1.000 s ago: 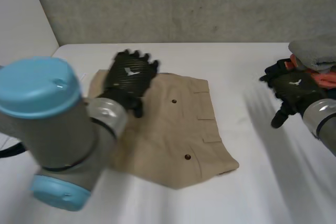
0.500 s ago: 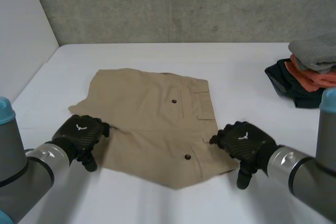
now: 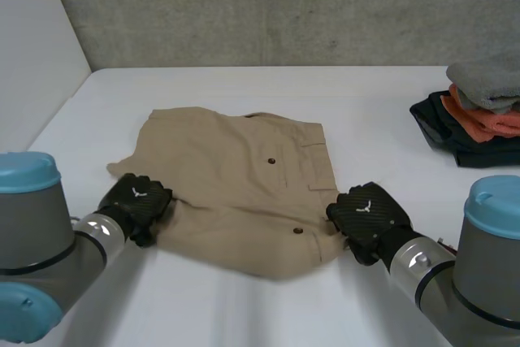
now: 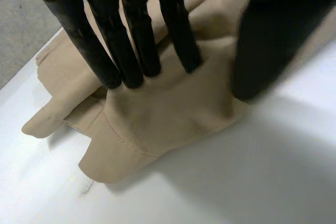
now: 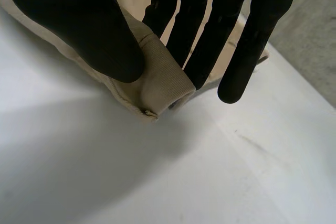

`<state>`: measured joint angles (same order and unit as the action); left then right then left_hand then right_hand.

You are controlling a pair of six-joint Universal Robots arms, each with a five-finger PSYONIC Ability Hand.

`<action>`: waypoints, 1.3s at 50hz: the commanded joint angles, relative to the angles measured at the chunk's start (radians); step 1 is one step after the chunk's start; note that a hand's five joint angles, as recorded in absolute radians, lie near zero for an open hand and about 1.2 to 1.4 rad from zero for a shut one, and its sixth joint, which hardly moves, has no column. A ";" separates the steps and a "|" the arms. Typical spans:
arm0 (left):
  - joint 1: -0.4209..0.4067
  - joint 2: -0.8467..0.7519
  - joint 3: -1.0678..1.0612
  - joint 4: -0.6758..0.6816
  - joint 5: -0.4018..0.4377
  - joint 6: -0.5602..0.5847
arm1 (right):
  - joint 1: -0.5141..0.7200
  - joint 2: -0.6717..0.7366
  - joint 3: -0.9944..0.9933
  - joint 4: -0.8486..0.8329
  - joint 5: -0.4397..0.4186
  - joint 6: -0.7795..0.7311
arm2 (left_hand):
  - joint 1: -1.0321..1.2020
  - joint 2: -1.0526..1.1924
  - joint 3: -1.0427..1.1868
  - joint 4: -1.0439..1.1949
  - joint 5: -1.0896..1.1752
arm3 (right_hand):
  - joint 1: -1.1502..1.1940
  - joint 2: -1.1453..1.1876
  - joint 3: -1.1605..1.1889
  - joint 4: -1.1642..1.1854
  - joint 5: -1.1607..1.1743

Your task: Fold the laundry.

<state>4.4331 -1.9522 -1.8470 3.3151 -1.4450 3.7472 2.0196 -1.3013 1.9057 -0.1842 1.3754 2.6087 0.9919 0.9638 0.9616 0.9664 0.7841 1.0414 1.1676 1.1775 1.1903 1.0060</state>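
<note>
Half a sec ago your hands only rested on the khaki shorts (image 3: pixel 236 168). Now the left hand (image 3: pixel 134 201) pinches one corner and the right hand (image 3: pixel 367 213) nips the hem btwn thumb & fingers. The edge btwn them has bunched off the tabletop (image 3: pixel 244 306), so the grasp looks set and the fold can start.

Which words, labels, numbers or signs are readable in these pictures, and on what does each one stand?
Readable words or numbers: none.
On the back of the left hand: a small white sign, a shape without letters.
On the back of the right hand: the same white sign, no letters.
On the beige shorts: no label, only dark buttons.
On the clothes pile: no print.
</note>
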 commanded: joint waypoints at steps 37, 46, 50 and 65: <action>0.026 0.215 0.732 -0.138 -0.084 -0.446 | -0.071 -0.027 -0.975 0.431 0.155 0.307 | 0.404 0.432 0.435 0.430 0.438 | 0.355 0.229 0.219 0.206 0.216; -0.049 -0.147 0.804 -0.023 -0.060 -0.446 | -0.042 0.278 -1.037 0.272 0.300 0.232 | 0.404 0.432 0.435 0.430 0.438 | 0.355 0.229 0.219 0.206 0.216; -0.054 -0.298 0.891 0.072 -0.026 -0.463 | -0.027 0.422 -1.091 0.096 0.361 0.150 | 0.014 0.042 0.044 0.040 0.047 | -0.164 -0.290 -0.300 -0.313 -0.303; -0.055 -0.183 0.830 0.017 -0.193 -0.454 | -0.050 0.406 -1.025 0.121 0.410 0.033 | -0.817 -0.789 -0.787 -0.792 -0.784 | -0.867 -0.993 -1.003 -1.016 -1.006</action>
<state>4.3775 -2.2805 -0.8727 3.3452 -1.5765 3.2577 1.9862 -0.7445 0.7419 -0.1704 1.7905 2.5812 0.1865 0.2005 0.2070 0.1985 0.0436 0.2106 0.2030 0.1981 0.1991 0.0391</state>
